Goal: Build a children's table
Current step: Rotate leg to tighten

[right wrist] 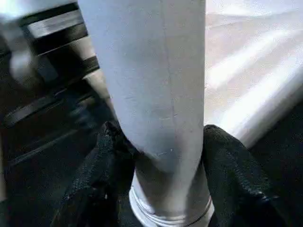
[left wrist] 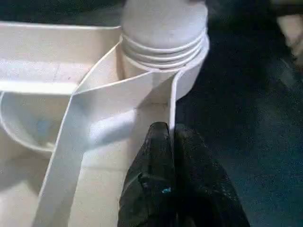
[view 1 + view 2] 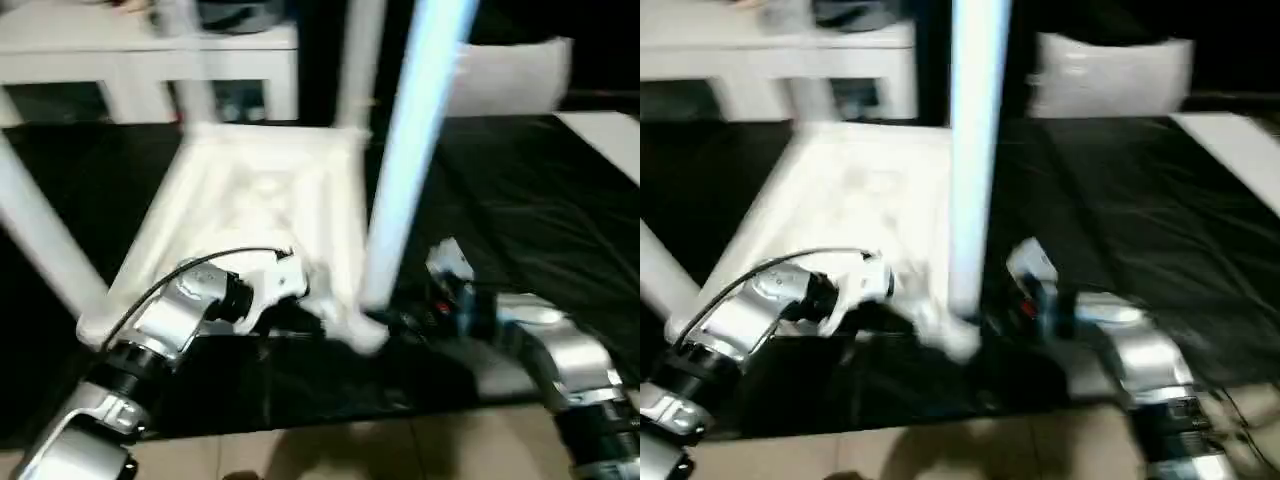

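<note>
- Right hand (image 1: 158,189) clamped around the near leg (image 3: 405,170), low by its threaded base; a loose grip could let it tilt and cross-thread
- Left hand (image 2: 171,142), fingers together, presses the upturned tabletop (image 3: 265,200) rim beside the corner socket (image 2: 163,66)
- Tabletop seemingly lies on black sheet (image 3: 520,210); it may slide

Tabletop (image 3: 255,215) upside down; leg (image 3: 405,170) upright in near-right corner socket (image 2: 163,71).

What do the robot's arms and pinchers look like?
Both arms are shiny silver with black joints. A thin black cable loops over the left arm. The right arm has a small red mark near the wrist. Each gripper has two black fingers.
</note>
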